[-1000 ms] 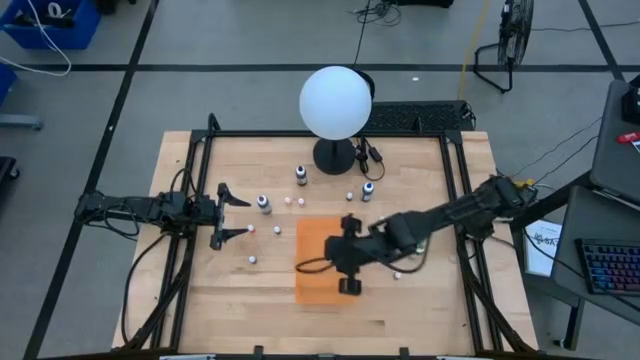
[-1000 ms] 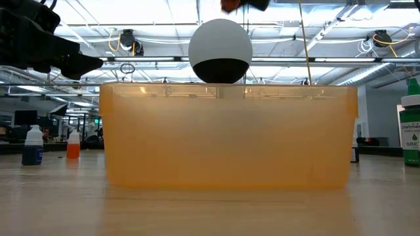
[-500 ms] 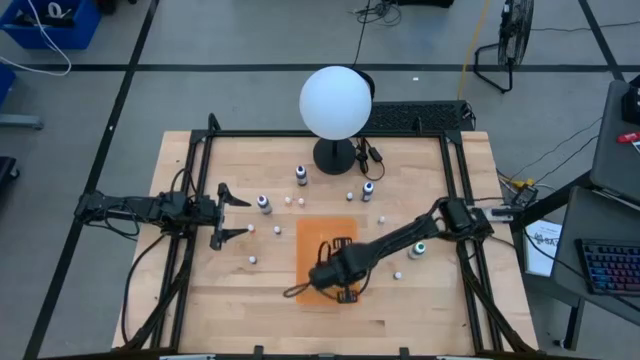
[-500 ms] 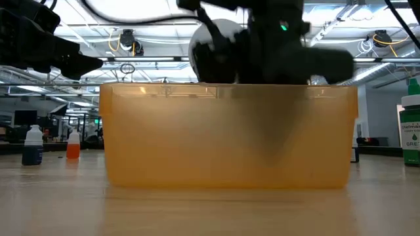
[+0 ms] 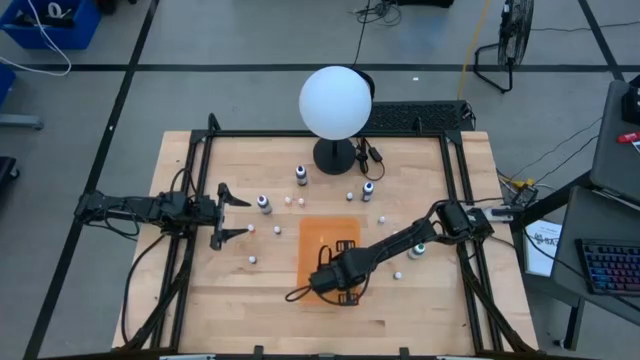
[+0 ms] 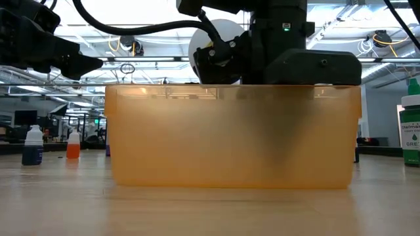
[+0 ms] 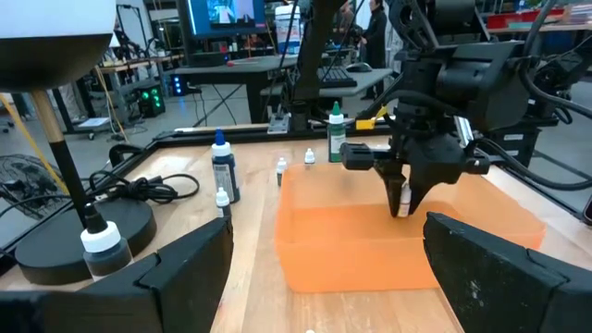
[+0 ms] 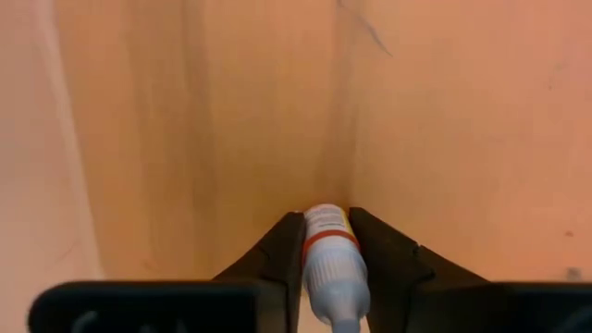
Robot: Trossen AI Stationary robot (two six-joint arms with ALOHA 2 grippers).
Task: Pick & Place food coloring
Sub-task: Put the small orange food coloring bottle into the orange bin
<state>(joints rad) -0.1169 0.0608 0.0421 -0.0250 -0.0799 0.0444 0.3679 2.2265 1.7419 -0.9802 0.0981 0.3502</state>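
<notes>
My right gripper [image 8: 328, 254] has come down into the orange bin [image 5: 318, 240], fingers easing off the small bottle [image 8: 330, 259]: drop starting. Left gripper [image 5: 232, 211] waits, fingers apart.

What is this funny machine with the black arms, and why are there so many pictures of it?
It is a robot with two arms at a wooden table. Four cameras look at once: one from above, one at table height, one on each wrist.

The right gripper has reached down into an orange see-through tub. Between its fingers sits a tiny white bottle with a red band, food coloring it is putting away.

The left gripper waits at the table's side, open and empty.

More little bottles stand around: a blue-topped one, a green-topped one, and small whitish ones. The big white ball looks like a lamp.
</notes>
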